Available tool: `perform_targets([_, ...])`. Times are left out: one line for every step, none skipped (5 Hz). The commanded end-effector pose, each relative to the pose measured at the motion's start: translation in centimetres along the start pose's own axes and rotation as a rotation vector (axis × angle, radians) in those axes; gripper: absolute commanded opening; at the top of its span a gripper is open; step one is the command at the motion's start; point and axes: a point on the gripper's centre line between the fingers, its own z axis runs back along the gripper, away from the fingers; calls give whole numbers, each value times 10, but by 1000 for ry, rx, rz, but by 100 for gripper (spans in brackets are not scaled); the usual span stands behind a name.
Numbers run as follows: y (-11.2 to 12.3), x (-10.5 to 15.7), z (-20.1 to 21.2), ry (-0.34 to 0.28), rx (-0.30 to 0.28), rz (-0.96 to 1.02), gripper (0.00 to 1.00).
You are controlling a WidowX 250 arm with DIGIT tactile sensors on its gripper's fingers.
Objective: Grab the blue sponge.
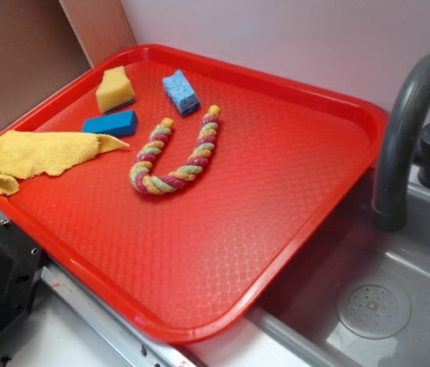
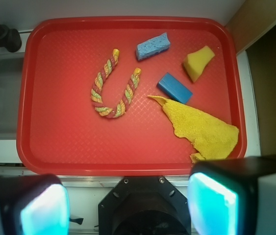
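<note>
Nearest to us in the wrist view sit our own jaws, spread wide apart with nothing between them; the gripper [image 2: 128,205] hangs over the near edge of the red tray [image 2: 69,156], well apart from everything on it. One cyan-lit pad [image 2: 211,203] shows at the right of the frame, its twin at the left.

Just past the tray's near rim lies the yellow cloth [image 2: 204,129] — crumpled, with one pointed corner reaching toward the tray's middle. Left of that corner we see the rope [image 2: 109,88], a striped U-shaped twist, its bend toward us and both ends pointing away.

Beyond the cloth's tip rests the dark blue block [image 2: 175,88], smooth and bar-shaped, close to the cloth but whether they touch we cannot tell. A little farther and to the right is the yellow sponge [image 2: 198,62], wedge-like, near the tray's right rim.

Farthest of the loose things is the blue sponge [image 2: 153,46] — pale, porous, lying flat and slightly tilted near the far rim, just beyond the rope's right end, clear of its neighbours. In the exterior view it [image 1: 180,92] lies between the yellow sponge and the rope's tip.

Beside the tray stand a grey sink [image 1: 398,283] and a dark faucet [image 1: 413,115].
</note>
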Motion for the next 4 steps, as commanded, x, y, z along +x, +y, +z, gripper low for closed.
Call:
perform_targets([0, 0, 0, 0, 0, 0, 100])
perform_targets([18, 10, 7, -101, 4, 246, 100])
perform_targets([26, 26, -2, -168, 37, 490, 100])
perform_targets([35, 34, -14, -179, 33, 745, 100])
